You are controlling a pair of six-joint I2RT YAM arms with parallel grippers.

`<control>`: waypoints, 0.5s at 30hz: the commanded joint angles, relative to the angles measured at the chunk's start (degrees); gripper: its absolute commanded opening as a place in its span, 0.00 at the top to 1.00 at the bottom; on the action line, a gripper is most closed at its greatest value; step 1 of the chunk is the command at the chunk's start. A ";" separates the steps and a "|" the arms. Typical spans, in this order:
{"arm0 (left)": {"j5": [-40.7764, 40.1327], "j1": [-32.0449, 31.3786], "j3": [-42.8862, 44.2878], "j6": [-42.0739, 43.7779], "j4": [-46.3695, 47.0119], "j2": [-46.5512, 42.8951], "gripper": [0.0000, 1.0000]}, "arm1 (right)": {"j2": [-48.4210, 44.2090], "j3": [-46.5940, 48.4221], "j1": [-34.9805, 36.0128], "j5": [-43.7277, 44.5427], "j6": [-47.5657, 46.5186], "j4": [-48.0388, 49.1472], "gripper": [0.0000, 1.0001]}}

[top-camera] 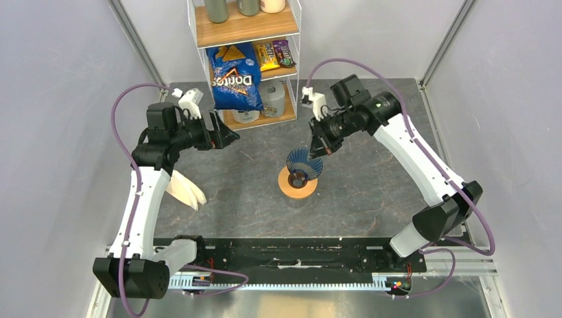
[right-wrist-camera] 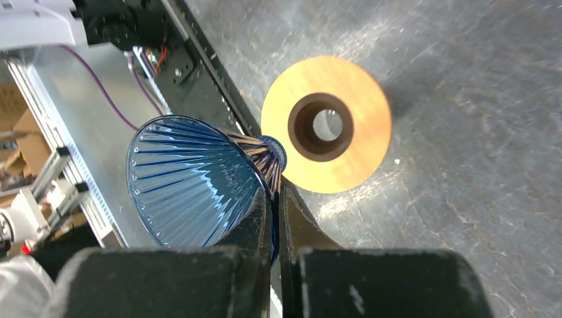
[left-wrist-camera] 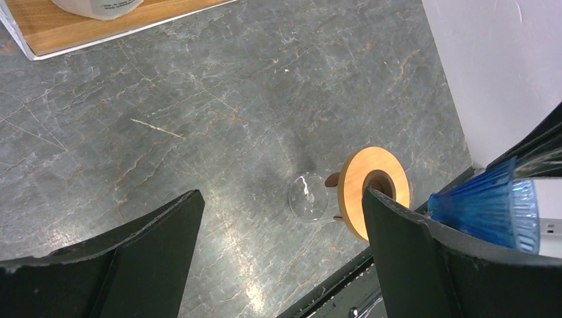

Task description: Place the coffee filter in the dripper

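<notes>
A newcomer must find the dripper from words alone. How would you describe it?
At the middle of the grey stone-look table, find the flat round wooden ring. Above it, tilted, the dark blue see-through ribbed cone dripper is pinched by its wall in the jaws of the right gripper. Nothing else is blue and ribbed.

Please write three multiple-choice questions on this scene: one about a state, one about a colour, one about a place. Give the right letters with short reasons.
1. The right gripper is: A open; B shut on the dripper; C shut on the wooden ring.
2. The dripper is: A blue; B red; C white.
3. The wooden ring is: A inside the dripper; B in the right gripper; C at the middle of the table.
B, it pinches the dripper's wall; A, ribbed cone looks blue; C, top view shows it there.
</notes>
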 commanded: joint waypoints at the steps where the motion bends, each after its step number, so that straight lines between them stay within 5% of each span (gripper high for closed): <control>1: 1.70 0.20 -1.04 -1.06 0.48 -2.32 0.03 | -0.52 -2.44 2.33 -0.31 -2.99 0.39 1.00; 15: 2.90 0.20 -0.89 -0.66 -1.83 -2.71 0.03 | 2.98 -3.26 3.22 3.07 -3.46 5.33 1.00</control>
